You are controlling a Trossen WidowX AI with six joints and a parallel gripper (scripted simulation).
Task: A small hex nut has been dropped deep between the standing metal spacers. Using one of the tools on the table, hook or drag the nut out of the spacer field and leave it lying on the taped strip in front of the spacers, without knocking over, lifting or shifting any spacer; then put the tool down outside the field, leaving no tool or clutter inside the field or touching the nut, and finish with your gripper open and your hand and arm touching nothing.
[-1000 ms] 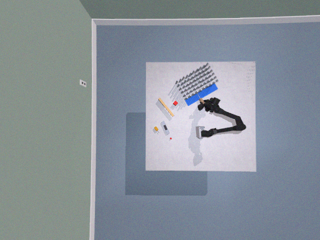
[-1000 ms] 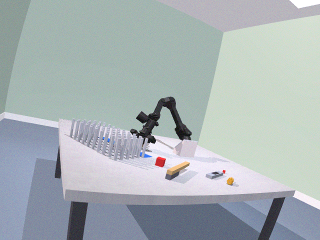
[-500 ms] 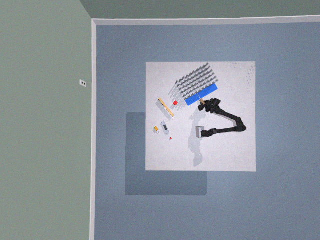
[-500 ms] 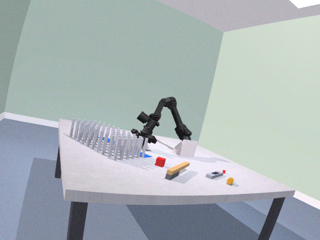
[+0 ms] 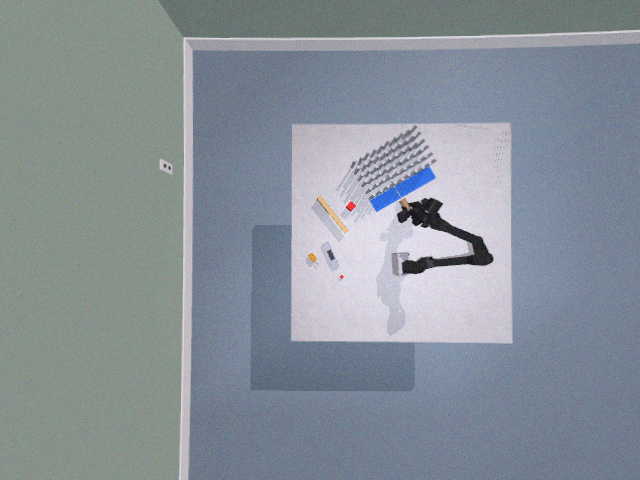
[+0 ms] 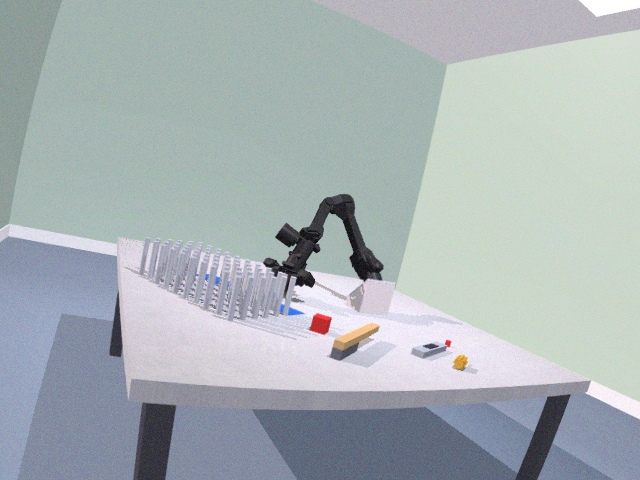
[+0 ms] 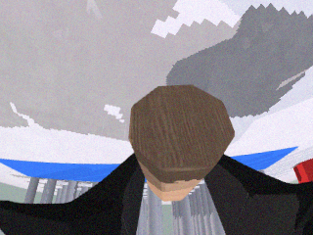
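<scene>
While clamped part-way closed on a wooden tool handle (image 7: 179, 132), the gripper (image 5: 408, 209) is held at the near edge of the blue taped strip (image 5: 403, 189), just in front of the spacers (image 6: 217, 279). A thin shaft is seen running from the handle across the strip toward the field. The nut cannot be made out among the spacers. A red cube (image 6: 320, 323) lies well apart, beside the field.

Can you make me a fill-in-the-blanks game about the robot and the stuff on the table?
1. The pincer is shut on a tool with a ____ handle.
2. The strip by the spacers is coloured ____.
3. The cube near the spacers is ____.
4. The tiny gear is ____.

Missing words: wooden; blue; red; yellow
</scene>
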